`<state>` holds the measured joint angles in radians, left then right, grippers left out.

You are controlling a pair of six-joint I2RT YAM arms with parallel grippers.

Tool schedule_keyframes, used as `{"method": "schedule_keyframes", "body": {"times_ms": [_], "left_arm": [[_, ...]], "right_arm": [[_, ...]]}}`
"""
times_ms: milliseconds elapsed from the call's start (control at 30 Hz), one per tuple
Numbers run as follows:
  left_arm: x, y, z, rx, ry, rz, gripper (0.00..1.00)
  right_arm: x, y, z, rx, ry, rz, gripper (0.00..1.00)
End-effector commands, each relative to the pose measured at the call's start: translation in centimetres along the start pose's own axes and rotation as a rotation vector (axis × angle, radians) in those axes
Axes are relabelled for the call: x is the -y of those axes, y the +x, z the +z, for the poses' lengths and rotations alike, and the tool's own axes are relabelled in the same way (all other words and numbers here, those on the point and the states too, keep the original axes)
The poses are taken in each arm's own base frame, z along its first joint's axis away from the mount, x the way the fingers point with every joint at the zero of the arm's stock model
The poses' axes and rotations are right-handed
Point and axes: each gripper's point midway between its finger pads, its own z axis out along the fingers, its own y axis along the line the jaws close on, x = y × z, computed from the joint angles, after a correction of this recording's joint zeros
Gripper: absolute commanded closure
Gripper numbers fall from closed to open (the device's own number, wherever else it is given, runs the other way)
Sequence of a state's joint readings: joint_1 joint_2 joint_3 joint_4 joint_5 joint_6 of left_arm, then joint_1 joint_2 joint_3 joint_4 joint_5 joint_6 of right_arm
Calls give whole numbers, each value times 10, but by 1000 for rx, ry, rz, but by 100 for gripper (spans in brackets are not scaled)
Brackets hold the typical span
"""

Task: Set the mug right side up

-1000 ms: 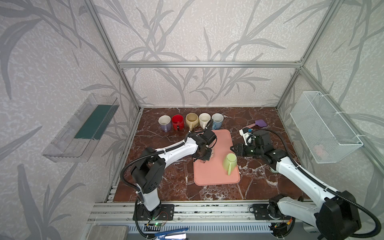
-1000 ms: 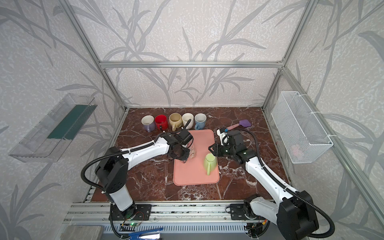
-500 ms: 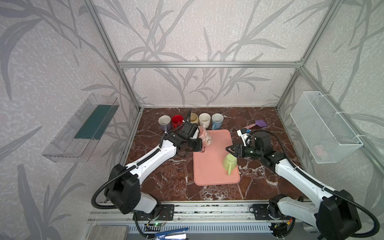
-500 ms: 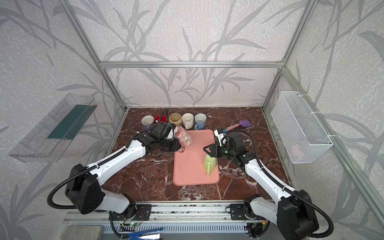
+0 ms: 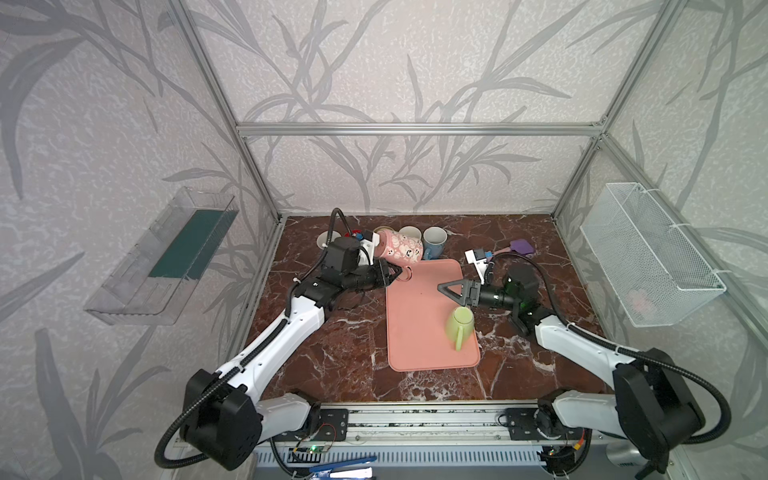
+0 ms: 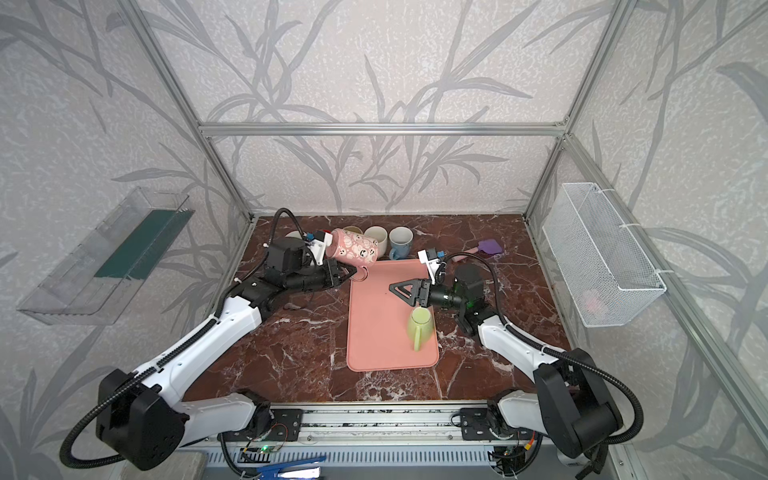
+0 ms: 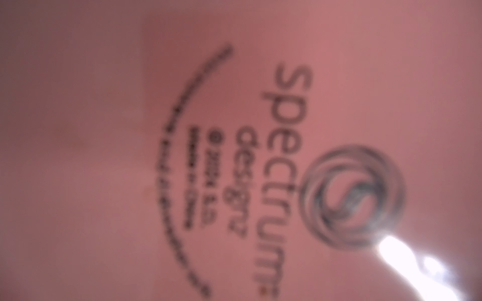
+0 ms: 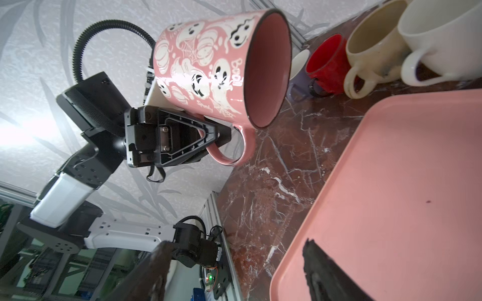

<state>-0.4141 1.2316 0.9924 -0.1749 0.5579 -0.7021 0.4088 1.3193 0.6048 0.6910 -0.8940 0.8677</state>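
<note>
Left gripper point(image 5: 394, 274) clamped on handle point(image 8: 246, 146) of pink mug point(image 5: 400, 250). The mug is airborne off tray's point(image 5: 419, 345) 11 o'clock corner, on its side, axis 9-to-3, mouth toward 3. Right gripper point(image 5: 446, 289) has jaws spread, empty, at mug's 4 o'clock.

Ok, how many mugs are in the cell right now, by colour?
pink mug: 1
green mug: 1
lavender mug: 1
red mug: 1
cream mug: 1
white mug: 1
blue mug: 1
Total: 7 mugs
</note>
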Motion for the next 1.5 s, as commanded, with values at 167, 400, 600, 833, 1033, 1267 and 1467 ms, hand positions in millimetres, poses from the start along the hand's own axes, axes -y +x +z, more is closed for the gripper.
{"method": "schedule_keyframes", "body": {"times_ms": [167, 400, 600, 833, 1033, 1267, 1467], "left_arm": [[90, -55, -42, 199, 334, 125, 100], [98, -64, -47, 230, 396, 121, 100], [101, -66, -45, 242, 430, 117, 100], [103, -69, -40, 250, 475, 109, 100], [106, -70, -36, 239, 518, 110, 100], [101, -66, -30, 229, 524, 96, 100], [93, -59, -25, 220, 520, 84, 100]], "right_arm": [[-49, -46, 18, 78, -243, -91, 23], [-54, -64, 30, 95, -343, -56, 30], [-57, -67, 45, 83, -370, -43, 31], [-59, -80, 58, 89, -390, -26, 38], [-63, -88, 63, 85, -406, -16, 44], [-63, -98, 65, 104, -411, -5, 48], [-63, -106, 66, 120, -413, 0, 54]]}}
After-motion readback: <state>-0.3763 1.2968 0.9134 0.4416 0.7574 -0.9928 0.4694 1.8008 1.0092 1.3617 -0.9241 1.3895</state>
